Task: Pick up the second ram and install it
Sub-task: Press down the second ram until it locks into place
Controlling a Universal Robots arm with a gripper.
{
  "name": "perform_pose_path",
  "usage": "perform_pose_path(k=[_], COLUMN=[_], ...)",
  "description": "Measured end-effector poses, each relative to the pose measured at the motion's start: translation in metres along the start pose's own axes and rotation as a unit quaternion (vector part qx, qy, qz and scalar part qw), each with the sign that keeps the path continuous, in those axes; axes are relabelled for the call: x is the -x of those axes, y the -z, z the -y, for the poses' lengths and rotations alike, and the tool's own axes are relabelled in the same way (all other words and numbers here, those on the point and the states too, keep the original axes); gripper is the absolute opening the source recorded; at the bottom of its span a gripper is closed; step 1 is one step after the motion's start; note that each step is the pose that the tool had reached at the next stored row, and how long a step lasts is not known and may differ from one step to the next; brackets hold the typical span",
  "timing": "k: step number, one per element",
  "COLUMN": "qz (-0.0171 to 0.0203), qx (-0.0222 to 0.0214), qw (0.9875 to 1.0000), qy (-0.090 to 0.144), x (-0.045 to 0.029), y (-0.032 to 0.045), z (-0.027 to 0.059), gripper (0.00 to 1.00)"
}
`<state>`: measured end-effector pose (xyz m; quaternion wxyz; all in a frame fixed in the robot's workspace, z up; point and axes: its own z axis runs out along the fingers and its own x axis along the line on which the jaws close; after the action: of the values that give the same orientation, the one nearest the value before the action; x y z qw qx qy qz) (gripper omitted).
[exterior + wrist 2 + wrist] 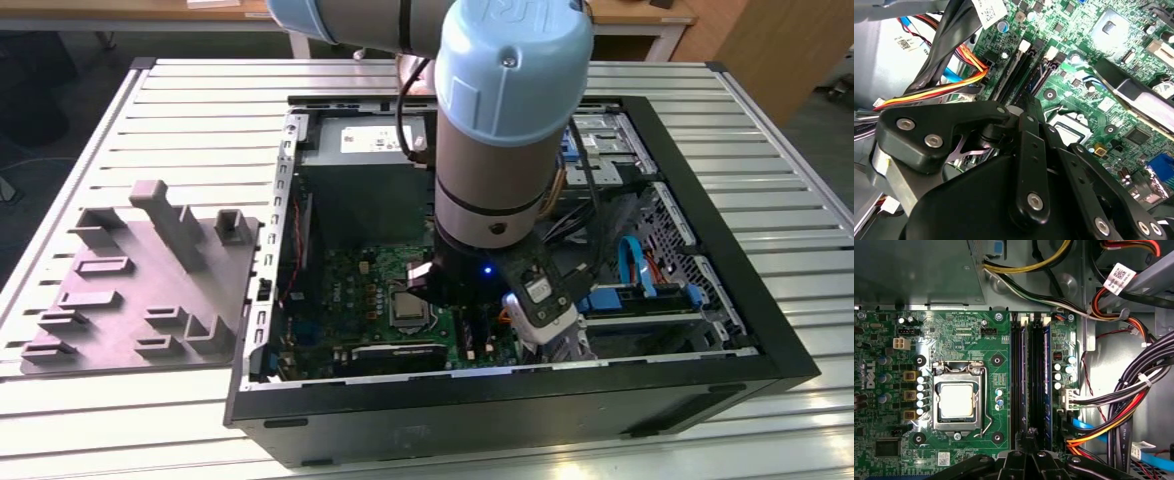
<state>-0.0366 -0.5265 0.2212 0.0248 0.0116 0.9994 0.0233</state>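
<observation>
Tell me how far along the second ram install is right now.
Apparently done: a blue stick, likely the second ram, stands in the black slot strips beside the processor in the first wrist view. In hand: the gripper sits directly over one end of those slots, inside the computer case. Left: I cannot confirm the stick is pressed fully home or latched.

I'm looking at an open black computer case on the slatted worktop. A grey moulded tray sits just beside it, at the exterior view's left. Green motherboard, silver processor, bundled cables.
</observation>
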Motion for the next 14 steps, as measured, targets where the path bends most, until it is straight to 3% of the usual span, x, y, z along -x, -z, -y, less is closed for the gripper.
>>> perform_pose_path(k=[14], qz=[0.0], qx=[0.0007], qw=[1.0], qy=[0.0], x=[-0.0001], y=[-0.0032], z=[0.0002], gripper=[0.1])
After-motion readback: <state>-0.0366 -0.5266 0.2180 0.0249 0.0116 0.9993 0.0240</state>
